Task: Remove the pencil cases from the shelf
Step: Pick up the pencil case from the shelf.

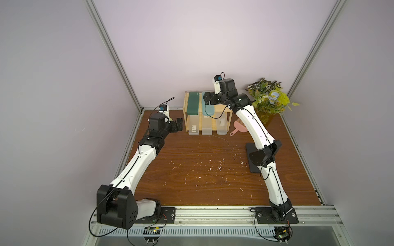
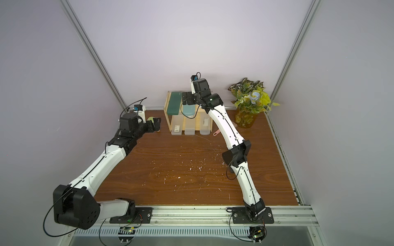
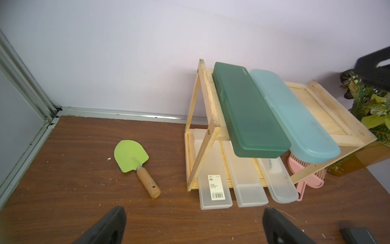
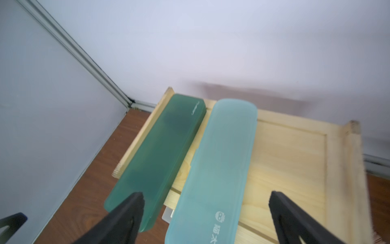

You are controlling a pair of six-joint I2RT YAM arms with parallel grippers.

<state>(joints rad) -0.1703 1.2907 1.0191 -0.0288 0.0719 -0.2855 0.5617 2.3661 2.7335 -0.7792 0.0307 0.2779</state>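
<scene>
Owl logo (image 4: pixel 220 217), Chinese characters (image 4: pixel 215 234) on teal case (image 4: pixel 217 169); barcode (image 3: pixel 217 195) on frosted case (image 3: pixel 211 169)

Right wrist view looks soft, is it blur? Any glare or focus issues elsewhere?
Right wrist: motion-smeared, worst on the bare side of the shelf; the teal case print is legible. Left wrist: sharp, barcode label crisp, only the left fingers out of focus. Top views: even soft light, no hard glare on the table.
</scene>
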